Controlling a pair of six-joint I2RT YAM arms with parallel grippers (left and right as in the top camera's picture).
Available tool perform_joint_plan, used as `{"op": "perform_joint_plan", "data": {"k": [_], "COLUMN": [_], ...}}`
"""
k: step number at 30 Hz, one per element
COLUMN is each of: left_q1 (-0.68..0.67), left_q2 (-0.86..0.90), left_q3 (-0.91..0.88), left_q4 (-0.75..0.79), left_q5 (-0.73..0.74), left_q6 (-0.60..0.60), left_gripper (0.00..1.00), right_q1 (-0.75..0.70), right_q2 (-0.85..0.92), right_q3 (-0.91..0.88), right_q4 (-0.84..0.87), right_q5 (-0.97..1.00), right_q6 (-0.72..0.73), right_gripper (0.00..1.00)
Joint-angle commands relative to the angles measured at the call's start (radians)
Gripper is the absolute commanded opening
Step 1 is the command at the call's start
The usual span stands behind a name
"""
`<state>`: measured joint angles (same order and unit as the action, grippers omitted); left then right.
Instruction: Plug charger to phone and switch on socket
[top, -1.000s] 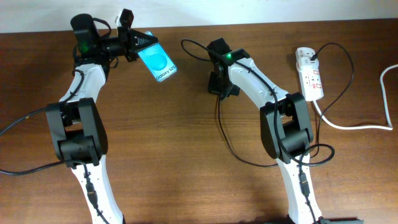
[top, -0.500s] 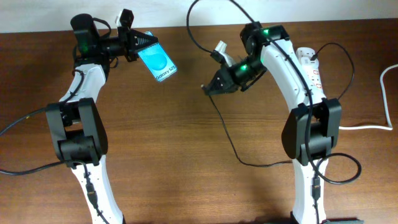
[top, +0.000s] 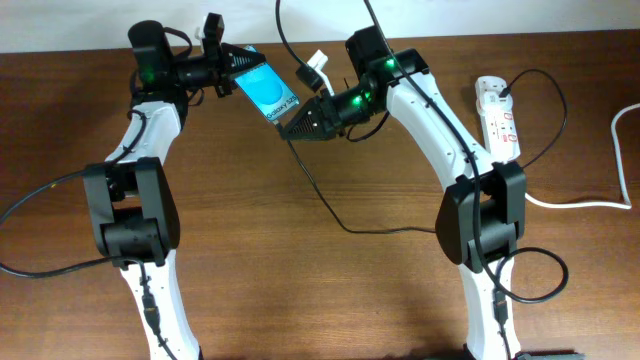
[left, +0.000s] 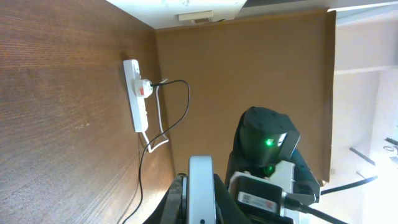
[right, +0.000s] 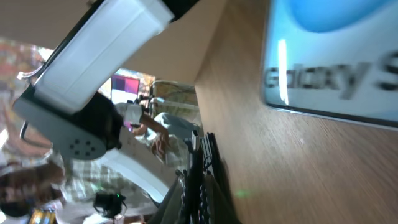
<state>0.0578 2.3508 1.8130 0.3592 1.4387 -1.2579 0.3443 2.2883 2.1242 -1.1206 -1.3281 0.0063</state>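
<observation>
My left gripper (top: 236, 66) is shut on the top end of the phone (top: 268, 93), holding it tilted above the table at the back, cyan screen up. In the left wrist view the phone's edge (left: 200, 186) stands between the jaws. My right gripper (top: 287, 129) is shut on the tip end of the charger (top: 322, 198), just at the phone's lower end. In the right wrist view the thin black charger tip (right: 198, 177) points past the blurred "Galaxy" screen of the phone (right: 336, 56). The white socket (top: 498, 118) lies at the right with the charger's white plug (top: 504, 95) in it.
The charger's black cable loops across the table's middle to the socket. A thick white cord (top: 585, 205) runs from the socket to the right edge. In the left wrist view, the socket (left: 137, 93) lies far off and my right arm (left: 267, 143) is close by.
My right arm has swung left from the table's middle, carrying the charger tip up to the phone's lower end. The left gripper has shifted the phone slightly right.
</observation>
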Motion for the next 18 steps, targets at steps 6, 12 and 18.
{"op": "perform_joint_plan", "data": {"k": [6,12,18], "left_q1": [0.029,0.03,0.03], "left_q2": [0.002,0.002,0.002], "left_q3": [0.013,0.013,0.013], "left_q4": [0.029,0.029,0.028], "left_q5": [0.092,0.121,0.108], "left_q6": [-0.011,-0.011,-0.041], "left_gripper": [0.0,0.0,0.0], "right_q1": [-0.016,-0.015,-0.002], "right_q2": [0.008,0.013,0.024], "right_q3": [0.008,0.006,0.006], "right_q4": [-0.017,0.012,0.037], "right_q5": [0.145,0.15,0.127], "right_q6": [0.054,0.052,0.055], "right_gripper": [0.04,0.04,0.04]}}
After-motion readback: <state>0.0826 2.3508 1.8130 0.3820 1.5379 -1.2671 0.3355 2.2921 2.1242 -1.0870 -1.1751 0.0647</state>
